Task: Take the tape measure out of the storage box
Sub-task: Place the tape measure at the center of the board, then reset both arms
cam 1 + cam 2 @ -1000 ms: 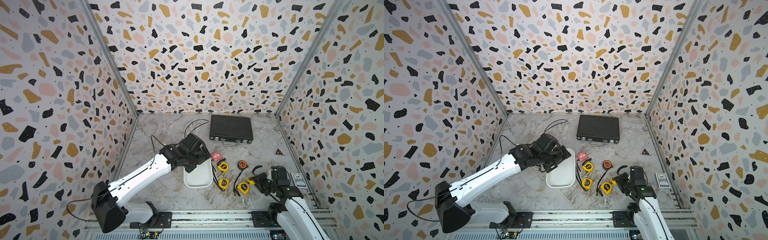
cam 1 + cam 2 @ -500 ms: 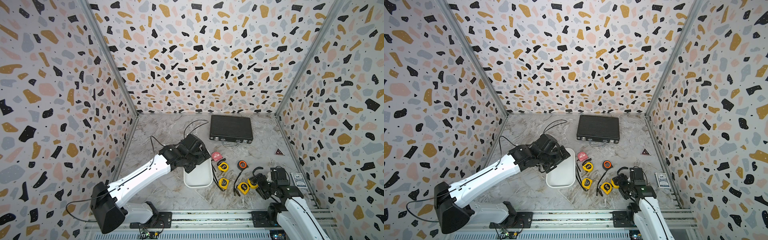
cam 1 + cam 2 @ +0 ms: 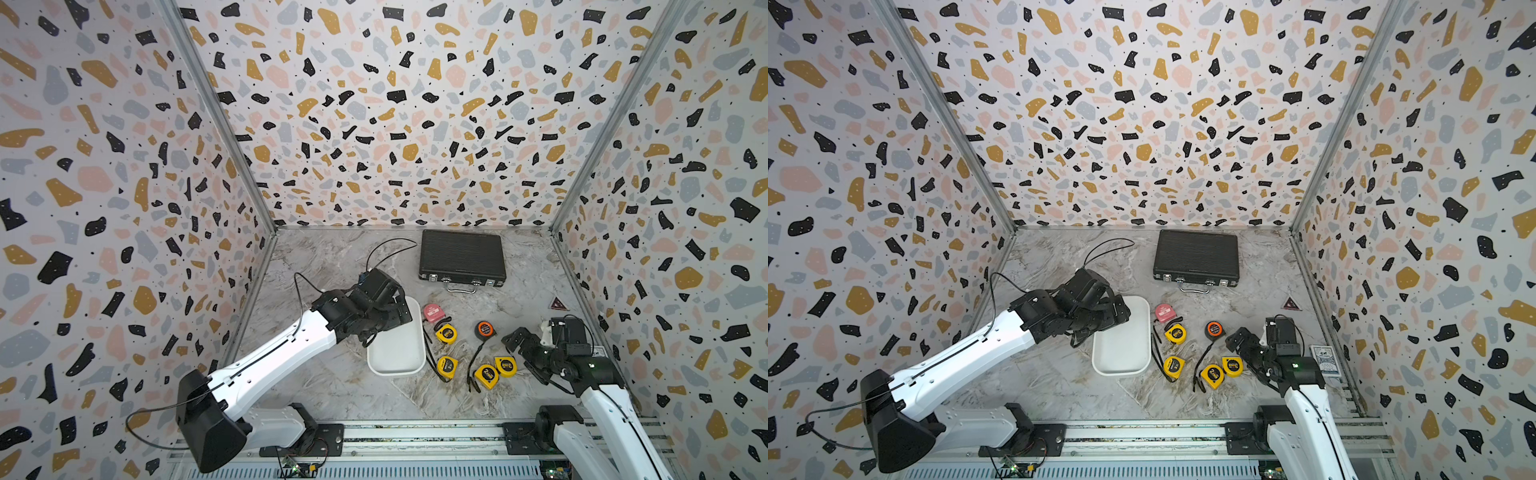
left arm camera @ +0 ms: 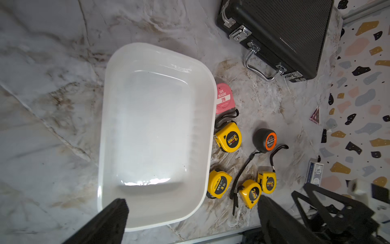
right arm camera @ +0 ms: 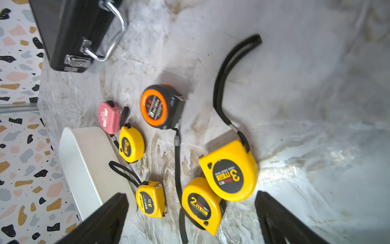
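**Right jaws have let go of a yellow tape measure beside the storage box**

Since a second ago the right arm (image 3: 598, 374) has opened its jaws, which were closed around a yellow tape measure (image 3: 505, 365). That tape measure now lies on the marble-patterned surface (image 3: 332, 395). It is the farthest of the group from the white storage box (image 3: 397, 353), on the box's right.

The right jaws are spread wide just past it, on the side away from the box. They do not touch it.

All six tape measures lie on the surface to the right of the box:
- A pink tape measure (image 3: 432, 311) sits against the box's right wall, towards its far end.
- A second yellow tape measure (image 3: 446, 333) and a third yellow tape measure (image 3: 447, 365) lie just beside that wall.
- A black and orange tape measure (image 3: 484, 329) lies farther out.
- A fourth yellow tape measure (image 3: 486, 375) touches the released one.

The left arm (image 3: 291, 349) reaches over the box's far left corner, its jaws spread wide above the box. A black case (image 3: 461, 257) lies beyond the box's far end, well apart.
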